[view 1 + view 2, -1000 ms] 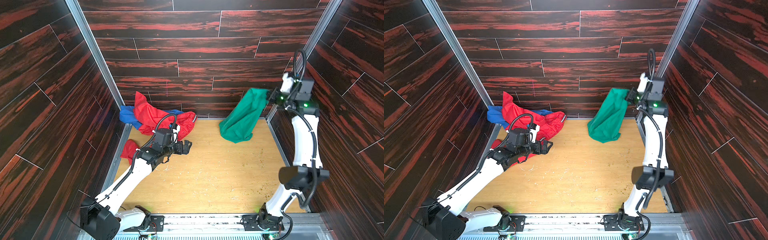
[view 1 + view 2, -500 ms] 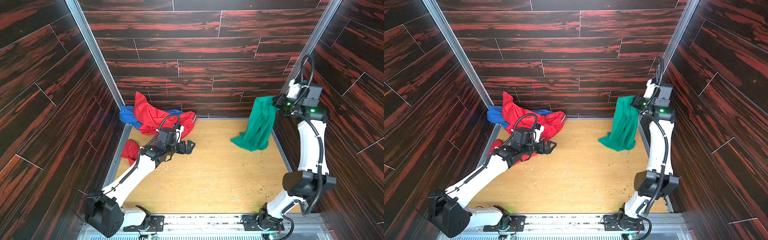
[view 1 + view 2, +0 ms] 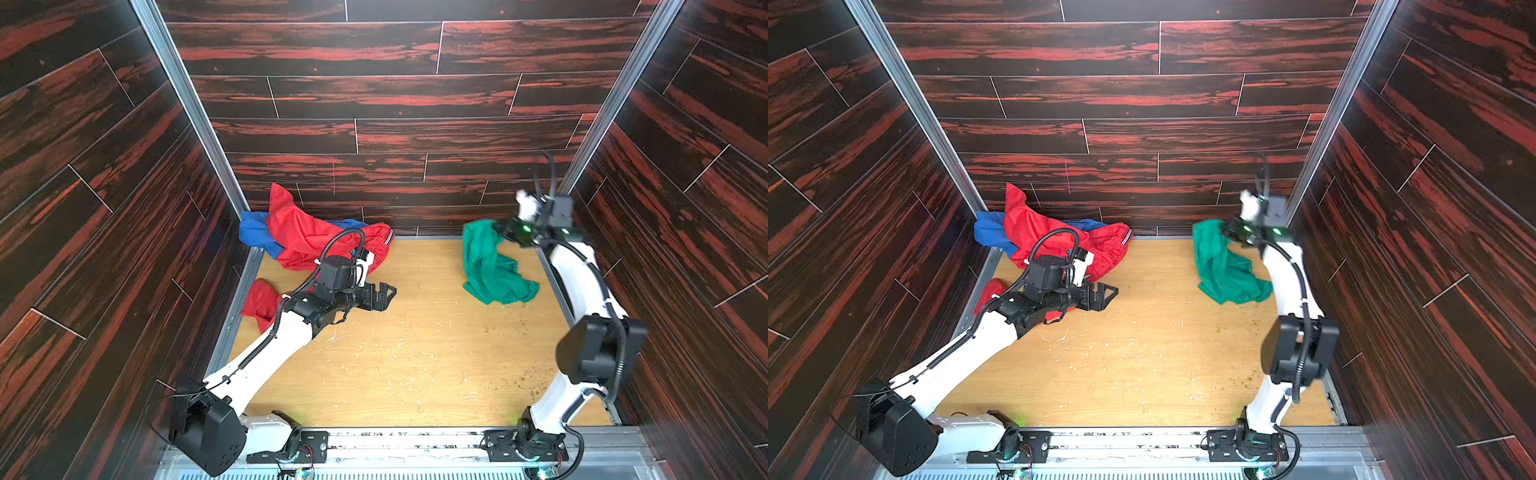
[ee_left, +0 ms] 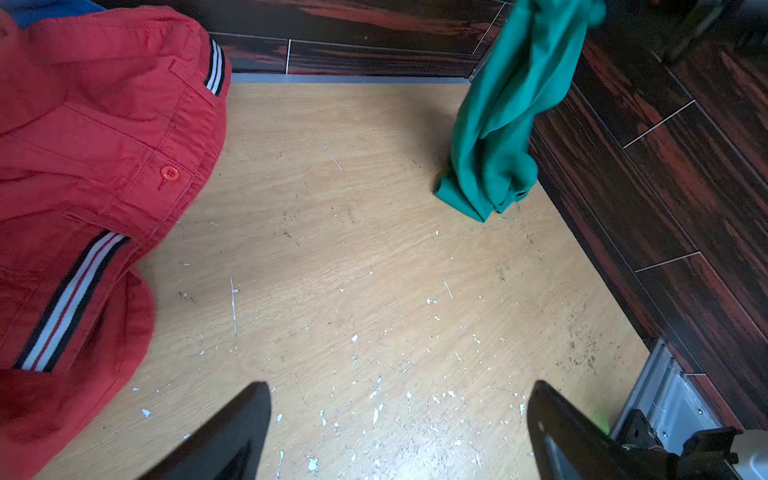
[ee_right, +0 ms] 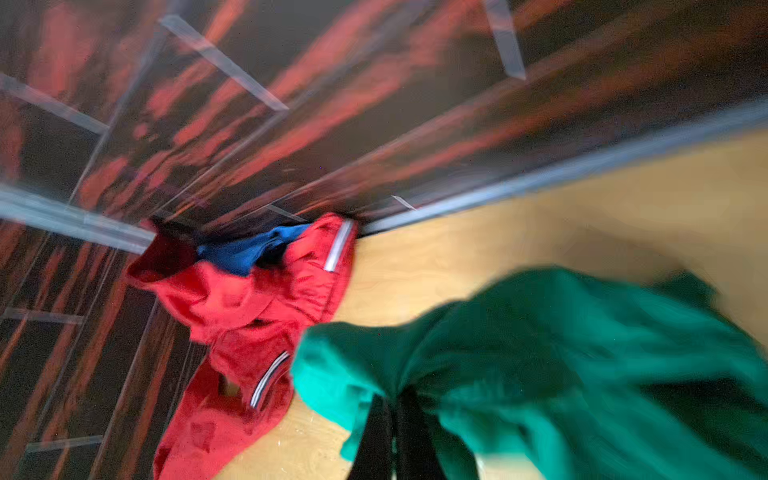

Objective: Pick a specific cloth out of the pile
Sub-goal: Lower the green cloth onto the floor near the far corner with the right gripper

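1. Right wrist view: right tool (image 5: 392,409) is pinching the cloth (image 5: 561,353).
2. Cloth is hanging, trailing onto the bench (image 3: 415,361), well apart from the pile (image 3: 307,237).
3. Left tool (image 3: 384,294) is hovering, spread.

Green cloth (image 3: 490,266) hangs well apart from red-blue pile (image 3: 303,232).

Robot test cell, lab-type setup: dark red-streaked wood-look panels (image 3: 395,95) box it in on three sides, bare aluminium posts (image 3: 199,120) in the corners, scuffed light wood tabletop (image 3: 415,357), left arm (image 3: 266,357) and right arm (image 3: 577,270) bolted to a metal rail (image 3: 407,446) at the front, pile (image 3: 307,237) of loose clothes in one corner.
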You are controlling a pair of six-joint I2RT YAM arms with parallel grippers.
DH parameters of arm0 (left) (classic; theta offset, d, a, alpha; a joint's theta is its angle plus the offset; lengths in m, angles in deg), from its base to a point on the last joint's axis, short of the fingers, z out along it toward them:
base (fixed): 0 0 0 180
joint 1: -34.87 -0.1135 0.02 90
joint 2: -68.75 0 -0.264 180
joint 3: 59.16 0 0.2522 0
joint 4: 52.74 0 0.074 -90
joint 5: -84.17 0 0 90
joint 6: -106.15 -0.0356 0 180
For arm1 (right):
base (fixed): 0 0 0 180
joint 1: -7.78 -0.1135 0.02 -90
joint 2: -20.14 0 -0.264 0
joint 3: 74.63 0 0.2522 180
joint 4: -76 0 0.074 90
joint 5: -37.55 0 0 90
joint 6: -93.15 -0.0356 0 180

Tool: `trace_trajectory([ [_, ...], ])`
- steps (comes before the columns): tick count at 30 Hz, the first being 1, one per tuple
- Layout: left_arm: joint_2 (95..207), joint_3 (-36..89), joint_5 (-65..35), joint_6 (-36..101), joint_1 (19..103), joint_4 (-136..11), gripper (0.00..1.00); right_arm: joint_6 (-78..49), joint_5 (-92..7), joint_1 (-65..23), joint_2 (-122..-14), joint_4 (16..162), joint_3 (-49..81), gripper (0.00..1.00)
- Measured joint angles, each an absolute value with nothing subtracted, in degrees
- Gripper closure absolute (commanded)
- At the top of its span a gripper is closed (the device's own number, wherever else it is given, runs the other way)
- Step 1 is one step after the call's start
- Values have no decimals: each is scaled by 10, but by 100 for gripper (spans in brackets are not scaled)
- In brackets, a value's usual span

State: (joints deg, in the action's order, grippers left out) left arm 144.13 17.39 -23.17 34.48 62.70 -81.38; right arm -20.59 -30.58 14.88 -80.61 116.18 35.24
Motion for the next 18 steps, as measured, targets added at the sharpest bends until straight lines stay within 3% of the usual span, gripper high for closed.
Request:
trace_trajectory([
  [7,1447,174,-234,343,631,-805,1,-188,-357,295,-750,1164,218,100],
  [12,1456,174,-235,343,637,-805,1,-160,-408,280,-747,1168,206,100],
  [18,1456,174,-256,339,644,-794,1,-120,-512,195,-778,1170,224,100],
])
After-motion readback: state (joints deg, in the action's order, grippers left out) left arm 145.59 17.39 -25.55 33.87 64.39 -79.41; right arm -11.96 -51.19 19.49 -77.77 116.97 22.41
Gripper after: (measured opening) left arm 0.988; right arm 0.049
